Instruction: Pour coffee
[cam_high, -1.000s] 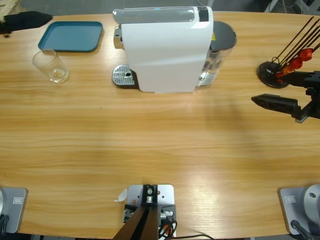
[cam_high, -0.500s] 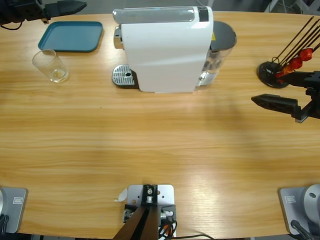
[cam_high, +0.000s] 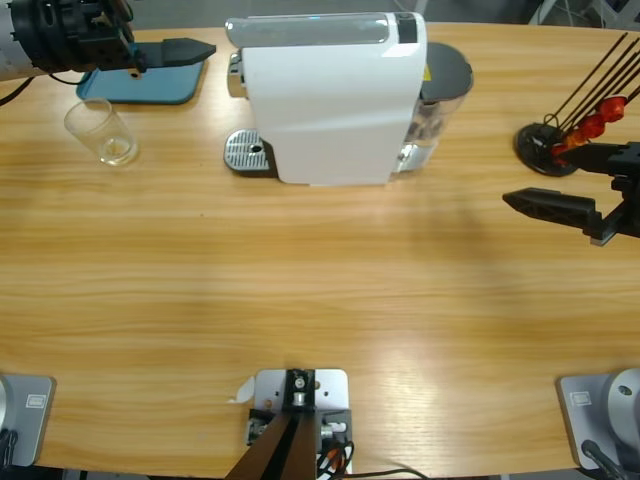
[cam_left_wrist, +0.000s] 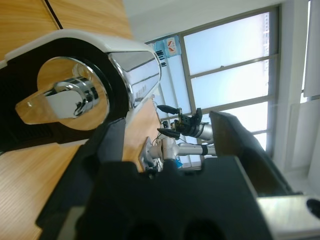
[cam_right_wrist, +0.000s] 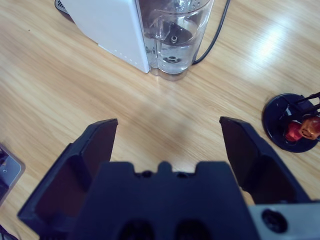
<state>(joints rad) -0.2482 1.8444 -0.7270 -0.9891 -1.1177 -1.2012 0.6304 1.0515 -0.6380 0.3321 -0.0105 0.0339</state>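
Note:
A clear glass (cam_high: 100, 131) stands on the table at the far left, tilted in view, with a thin tan-brown trace of coffee (cam_high: 118, 150) at its bottom. The white coffee machine (cam_high: 330, 95) stands at the back middle, its chrome spout (cam_left_wrist: 60, 100) facing left over a round metal drip tray (cam_high: 248, 152). My left gripper (cam_high: 190, 48) hovers over the teal tray, pointing at the machine's spout end, open and holding nothing (cam_left_wrist: 160, 122). Out at the right edge, my right gripper (cam_high: 535, 177) is open and empty too (cam_right_wrist: 167, 122).
A teal tray (cam_high: 140, 82) lies at the back left, behind the glass. The machine's clear water tank (cam_right_wrist: 172, 35) sits on its right end with a black cable. A black holder with red-orange beads on sticks (cam_high: 550, 145) stands beside the right gripper.
The left arm has swung right along the table's back edge, from the corner to over the teal tray, toward the machine. The right arm and the glass have not moved.

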